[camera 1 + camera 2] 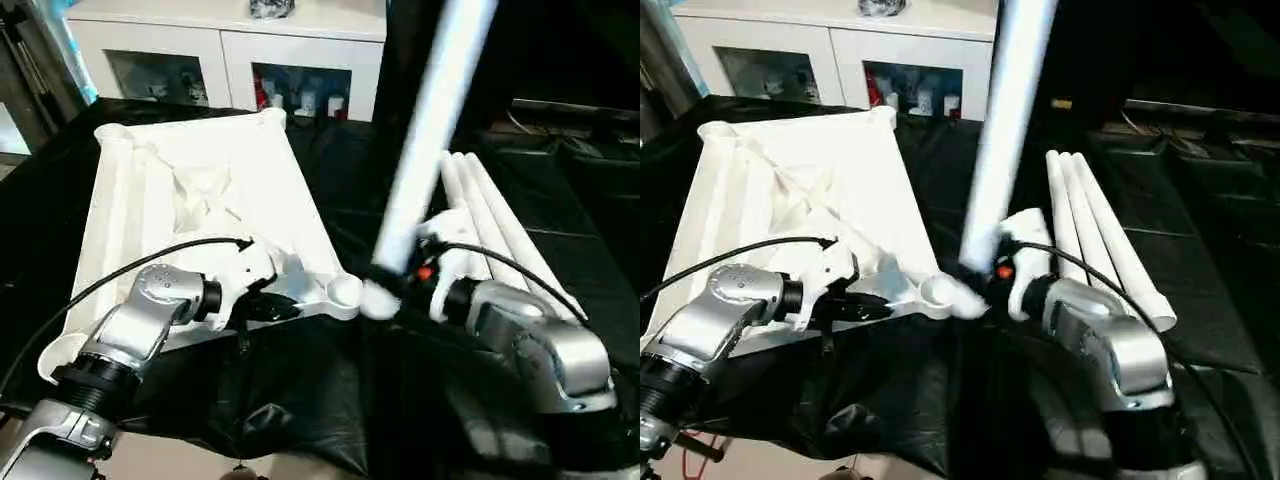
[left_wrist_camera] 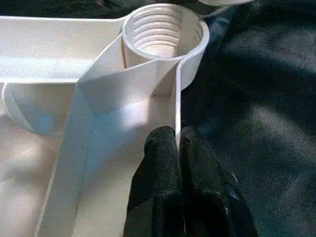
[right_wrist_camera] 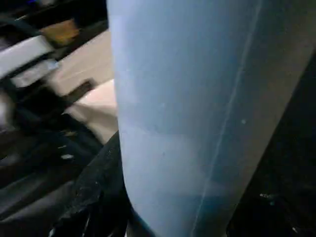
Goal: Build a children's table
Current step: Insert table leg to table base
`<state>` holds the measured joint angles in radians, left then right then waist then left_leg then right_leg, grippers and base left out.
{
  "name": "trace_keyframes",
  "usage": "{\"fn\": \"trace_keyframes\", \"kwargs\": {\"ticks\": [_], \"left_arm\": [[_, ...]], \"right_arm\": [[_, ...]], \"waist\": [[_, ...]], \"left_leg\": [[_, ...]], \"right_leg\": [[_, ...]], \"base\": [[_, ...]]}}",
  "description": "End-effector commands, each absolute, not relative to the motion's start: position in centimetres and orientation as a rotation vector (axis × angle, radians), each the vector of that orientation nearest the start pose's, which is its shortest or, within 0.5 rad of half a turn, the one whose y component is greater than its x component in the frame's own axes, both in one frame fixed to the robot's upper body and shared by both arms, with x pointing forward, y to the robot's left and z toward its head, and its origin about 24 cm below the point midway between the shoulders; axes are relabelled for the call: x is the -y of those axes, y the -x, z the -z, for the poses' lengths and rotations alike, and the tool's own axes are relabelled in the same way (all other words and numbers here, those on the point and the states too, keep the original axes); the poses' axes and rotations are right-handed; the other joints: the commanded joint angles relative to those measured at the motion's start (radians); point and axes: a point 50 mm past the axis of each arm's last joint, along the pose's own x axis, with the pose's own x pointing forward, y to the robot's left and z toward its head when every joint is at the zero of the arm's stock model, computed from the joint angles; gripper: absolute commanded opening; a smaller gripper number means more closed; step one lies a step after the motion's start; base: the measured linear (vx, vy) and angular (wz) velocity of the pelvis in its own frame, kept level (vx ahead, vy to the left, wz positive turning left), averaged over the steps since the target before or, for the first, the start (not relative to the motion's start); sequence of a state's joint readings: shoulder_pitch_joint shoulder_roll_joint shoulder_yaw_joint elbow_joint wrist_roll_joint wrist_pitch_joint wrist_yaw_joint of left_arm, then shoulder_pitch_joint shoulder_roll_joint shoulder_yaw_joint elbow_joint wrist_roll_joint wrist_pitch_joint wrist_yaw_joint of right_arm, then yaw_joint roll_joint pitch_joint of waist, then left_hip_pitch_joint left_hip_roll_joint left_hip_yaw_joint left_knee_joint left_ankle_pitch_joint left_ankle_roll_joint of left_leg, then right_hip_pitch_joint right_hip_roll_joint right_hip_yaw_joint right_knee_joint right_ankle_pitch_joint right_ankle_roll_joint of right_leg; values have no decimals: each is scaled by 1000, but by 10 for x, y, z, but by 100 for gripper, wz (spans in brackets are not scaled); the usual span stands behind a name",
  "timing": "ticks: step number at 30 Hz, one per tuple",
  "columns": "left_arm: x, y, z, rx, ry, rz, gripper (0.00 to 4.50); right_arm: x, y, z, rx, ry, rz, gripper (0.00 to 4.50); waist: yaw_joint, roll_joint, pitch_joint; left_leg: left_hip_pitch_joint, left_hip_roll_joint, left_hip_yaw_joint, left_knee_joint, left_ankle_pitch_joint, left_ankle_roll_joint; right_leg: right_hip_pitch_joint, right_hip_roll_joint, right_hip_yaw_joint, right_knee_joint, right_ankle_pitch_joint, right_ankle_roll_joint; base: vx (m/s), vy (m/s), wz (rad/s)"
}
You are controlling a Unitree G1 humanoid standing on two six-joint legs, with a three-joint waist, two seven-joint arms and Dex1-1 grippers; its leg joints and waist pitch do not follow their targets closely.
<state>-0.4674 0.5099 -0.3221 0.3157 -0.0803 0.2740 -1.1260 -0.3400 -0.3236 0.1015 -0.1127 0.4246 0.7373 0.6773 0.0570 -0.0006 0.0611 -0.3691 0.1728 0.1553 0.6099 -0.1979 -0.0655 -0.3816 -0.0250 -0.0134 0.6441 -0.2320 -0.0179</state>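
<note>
The white table top lies upside down on a black cloth, ribbed underside up. My left gripper is shut on its thin rim wall, just short of the near right corner socket, which is threaded and has nothing in it. My right gripper is shut on a white tubular leg that rises steeply and leans away to the right. The leg's lower end hangs just right of that socket, outside it. In the right wrist view the leg is very close, with a black finger against it.
Three more white legs lie side by side on the black cloth to the right of the held leg. A white cabinet with glass-fronted compartments stands behind the table top. Dark equipment sits at the far right.
</note>
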Motion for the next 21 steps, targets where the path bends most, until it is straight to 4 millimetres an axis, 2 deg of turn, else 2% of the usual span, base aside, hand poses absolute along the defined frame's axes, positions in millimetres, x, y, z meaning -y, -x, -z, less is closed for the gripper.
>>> {"fn": "trace_keyframes", "kwargs": {"ticks": [1, 5, 7, 10, 12, 17, 21], "left_arm": [[-147, -290, -53, -514, -426, 1297, 0], [-144, -291, -57, -499, -428, 1303, 0], [-144, -291, -59, -492, -430, 1301, 0], [-144, -292, -62, -477, -435, 1299, 0], [-144, -292, -63, -471, -439, 1293, 0], [-144, -292, -65, -463, -436, 1296, 0], [-143, -292, -66, -461, -435, 1306, 0]], "right_arm": [[118, -285, -100, -343, -91, -970, 191], [112, -298, -98, -346, -81, -957, 191], [109, -300, -96, -361, -78, -969, 191], [105, -302, -91, -391, -58, -984, 191], [104, -304, -89, -404, -55, -990, 191], [101, -308, -83, -415, -48, -995, 191], [98, -314, -81, -410, -55, -986, 191]], "waist": [[3, -8, -62], [5, -8, -62], [5, -13, -63], [7, -12, -65], [8, -15, -65], [7, -11, -64], [6, -11, -66]], "left_leg": [[10, 52, -9, -72, -84, 14], [13, 52, -8, -73, -94, 2], [12, 52, -7, -73, -89, -4], [12, 52, -7, -73, -66, 0], [10, 53, -7, -72, -62, 5], [12, 52, -7, -72, -82, -4], [12, 53, -7, -72, -74, -7]], "right_leg": [[47, -104, 47, -76, -19, -215], [40, -104, 47, -78, -59, -215], [43, -105, 47, -76, -46, -217], [44, -104, 45, -71, 5, -221], [47, -106, 46, -69, 32, -222], [44, -106, 46, -72, -3, -225], [45, -104, 45, -68, 35, -236]], "base": [[0, 0, 0], [0, 0, 0], [0, 0, 0], [0, 0, 0], [0, 0, 0], [0, 0, 0], [0, 0, 0]]}}
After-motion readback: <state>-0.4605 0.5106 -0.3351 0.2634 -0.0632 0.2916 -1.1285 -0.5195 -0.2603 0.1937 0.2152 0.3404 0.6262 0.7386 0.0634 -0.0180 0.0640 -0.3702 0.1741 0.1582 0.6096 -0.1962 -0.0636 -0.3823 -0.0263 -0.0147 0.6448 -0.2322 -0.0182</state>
